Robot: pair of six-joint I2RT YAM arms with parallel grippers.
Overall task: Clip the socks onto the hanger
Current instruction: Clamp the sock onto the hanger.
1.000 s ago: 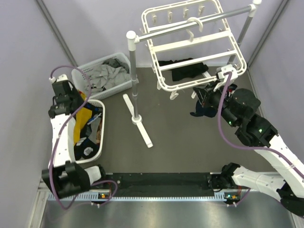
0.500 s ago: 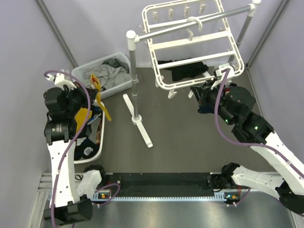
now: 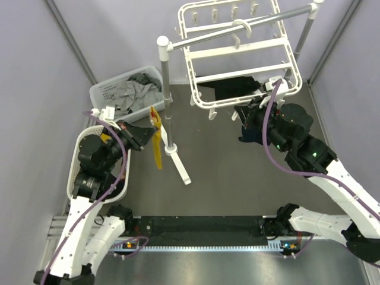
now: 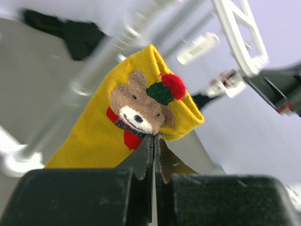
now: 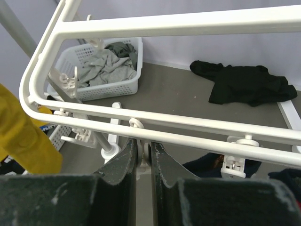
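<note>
Left wrist view: the yellow sock is pinched at its bear-patch cuff in the closed left gripper, dangling left of the hanger. The right gripper, arm stretched forward, clamps a clip under the hanger's near rail.

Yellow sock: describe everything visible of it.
The yellow sock looks knitted and carries a plush brown bear face: white muzzle, black nose, green hat with a red pom, red collar. The left claw is shut on it just below the bear. Seen from above, it hangs long and limp from that claw, clear of the table, beside the grey rack pole. Whether it touches the pole cannot be told.
</note>
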